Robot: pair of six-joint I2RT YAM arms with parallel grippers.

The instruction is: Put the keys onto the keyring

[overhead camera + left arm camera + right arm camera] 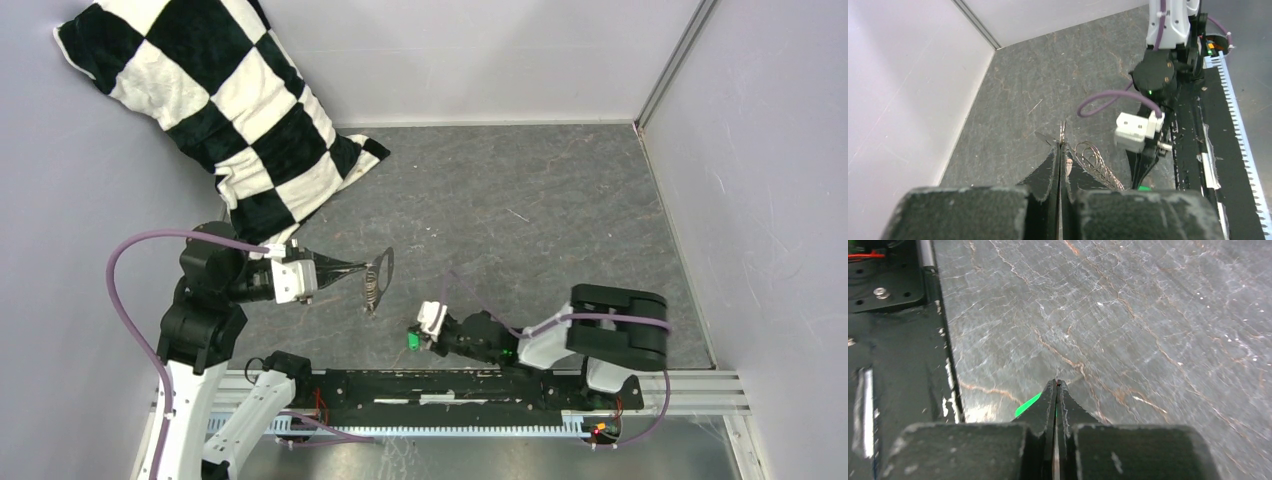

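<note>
Both grippers are pressed together: left gripper pinching the keyring, stiff and slippery we judge, at its tips; right gripper the tiny light key, best held by its green tag.

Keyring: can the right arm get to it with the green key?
Probably yes. The left pincer holds the keyring out over the table, and the right pincer, shut on the green key, sits much lower. Only open floor shows between them, so nothing looks in the way.
</note>
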